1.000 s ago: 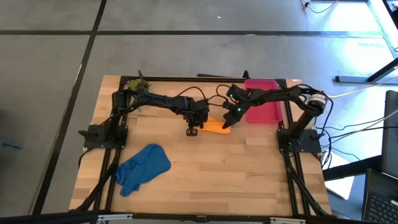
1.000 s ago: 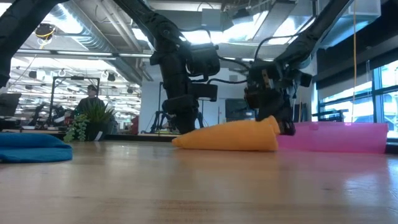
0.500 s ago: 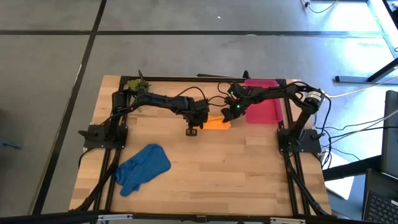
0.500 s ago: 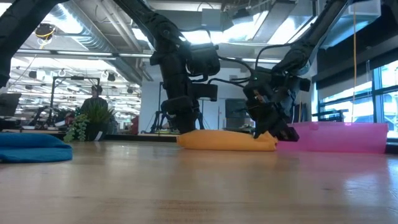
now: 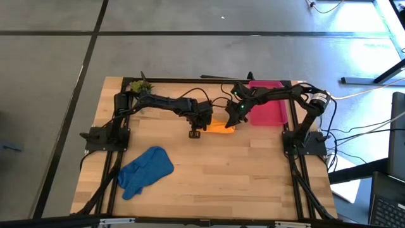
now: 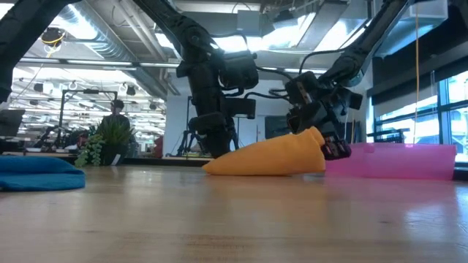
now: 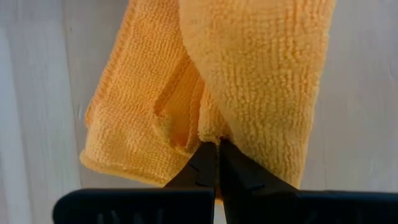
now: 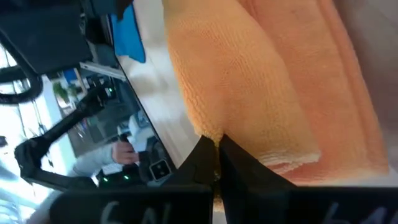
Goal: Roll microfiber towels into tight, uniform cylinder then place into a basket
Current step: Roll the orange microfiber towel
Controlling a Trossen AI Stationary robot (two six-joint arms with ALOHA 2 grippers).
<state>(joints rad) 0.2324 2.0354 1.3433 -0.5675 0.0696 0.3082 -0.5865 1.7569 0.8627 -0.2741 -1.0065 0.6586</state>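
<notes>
Wooden table [image 5: 215,177]: we judge task early. Orange towel [image 5: 221,126] partly rolled just beside empty basket [image 5: 269,111], both tools, left [image 5: 197,131] and right [image 5: 230,121], pinched on its ends. Blue towel [image 5: 145,171] well apart, unrolled.

Bare table [image 5: 240,171] beside blue towel [image 5: 145,170]; arms crowd basket [image 5: 269,111].

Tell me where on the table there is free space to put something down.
The widest bare patch of the table is the near half, right of the blue towel. A smaller strip lies between that towel and the left arm. It is crowded at the far side: both grippers meet on the orange towel, beside the pink basket, with the potted plant in the far left corner.
</notes>
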